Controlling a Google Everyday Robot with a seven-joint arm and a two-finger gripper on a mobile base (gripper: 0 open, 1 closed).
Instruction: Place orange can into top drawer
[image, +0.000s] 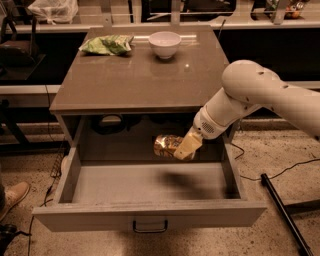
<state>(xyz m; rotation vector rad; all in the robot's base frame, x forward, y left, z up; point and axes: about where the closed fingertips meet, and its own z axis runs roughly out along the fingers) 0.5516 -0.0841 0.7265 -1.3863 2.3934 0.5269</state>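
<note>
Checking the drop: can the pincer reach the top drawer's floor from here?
Likely yes: the pincer, holding the orange can, hangs over the rear of the open top drawer, nothing visible between it and the floor.
</note>
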